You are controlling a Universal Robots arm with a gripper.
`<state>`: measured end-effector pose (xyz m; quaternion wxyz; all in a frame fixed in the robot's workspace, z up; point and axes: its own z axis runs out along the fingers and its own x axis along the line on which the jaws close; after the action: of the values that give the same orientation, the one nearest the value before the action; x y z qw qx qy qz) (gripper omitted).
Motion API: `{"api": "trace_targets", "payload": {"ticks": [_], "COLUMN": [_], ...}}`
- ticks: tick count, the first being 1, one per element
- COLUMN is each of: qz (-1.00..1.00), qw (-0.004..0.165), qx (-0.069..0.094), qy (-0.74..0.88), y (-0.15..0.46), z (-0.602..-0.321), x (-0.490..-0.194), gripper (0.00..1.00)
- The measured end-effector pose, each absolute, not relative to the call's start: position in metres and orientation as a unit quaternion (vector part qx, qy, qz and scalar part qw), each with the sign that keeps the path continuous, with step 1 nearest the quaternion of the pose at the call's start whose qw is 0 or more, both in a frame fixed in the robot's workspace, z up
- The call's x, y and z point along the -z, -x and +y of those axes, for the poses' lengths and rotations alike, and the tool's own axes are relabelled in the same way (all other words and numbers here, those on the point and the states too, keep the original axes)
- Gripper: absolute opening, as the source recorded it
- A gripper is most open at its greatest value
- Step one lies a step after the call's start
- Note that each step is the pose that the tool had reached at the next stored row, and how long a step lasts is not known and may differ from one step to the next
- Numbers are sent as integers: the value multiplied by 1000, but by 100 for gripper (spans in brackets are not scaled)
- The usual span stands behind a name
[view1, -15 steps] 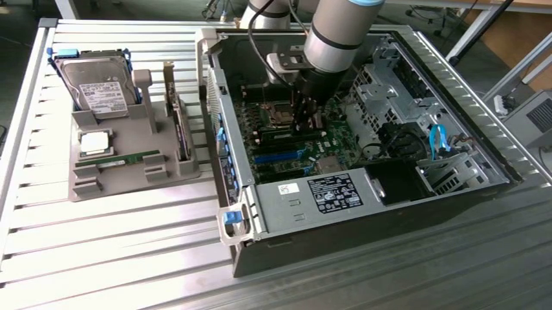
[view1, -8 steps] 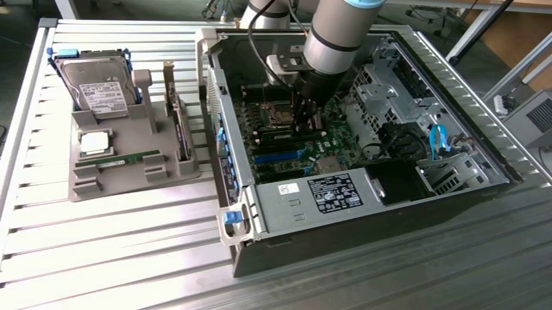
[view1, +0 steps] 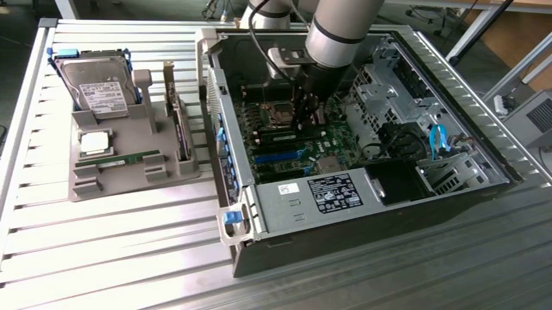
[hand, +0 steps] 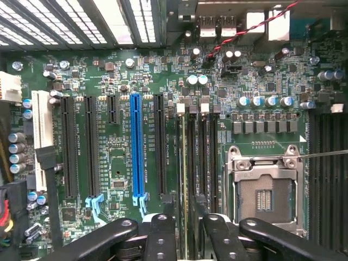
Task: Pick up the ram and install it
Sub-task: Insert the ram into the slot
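The ram (hand: 185, 163) shows edge-on in the wrist view as a thin pale-green strip along one of the dark memory slots (hand: 209, 157), beside the CPU socket (hand: 266, 190). My gripper (hand: 189, 234) straddles it, a black finger (hand: 163, 239) on each side, open around it. How deep the ram sits in the slot is hidden. In the exterior view my gripper (view1: 304, 126) reaches down into the open computer case (view1: 285, 213), just over the motherboard (view1: 332, 139). Another green stick of the same kind (view1: 116, 160) lies on the grey holder (view1: 129, 181).
The grey holder at the exterior view's left also carries a hard drive (view1: 99, 84), a square silver CPU chip (view1: 95, 143) and an upright dark card (view1: 177, 123). Case walls, drive cages (view1: 388, 84) and blue cables (view1: 435, 139) surround the arm. A blue card slot (hand: 137, 147) lies beside the memory slots.
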<state>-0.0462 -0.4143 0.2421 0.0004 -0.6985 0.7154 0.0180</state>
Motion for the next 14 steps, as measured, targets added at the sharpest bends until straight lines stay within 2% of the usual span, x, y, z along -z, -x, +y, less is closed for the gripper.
{"api": "trace_targets", "payload": {"ticks": [2, 3, 4, 14], "qz": [715, 715, 715, 683], "qw": [0, -1, -2, -11], "qx": [-17, -16, -16, -24], "qy": [698, 698, 698, 730], "y": [46, 46, 46, 2], "z": [-411, -408, -408, -408], "x": [-250, -253, -254, -254], "gripper": [25, 11, 9, 9]}}
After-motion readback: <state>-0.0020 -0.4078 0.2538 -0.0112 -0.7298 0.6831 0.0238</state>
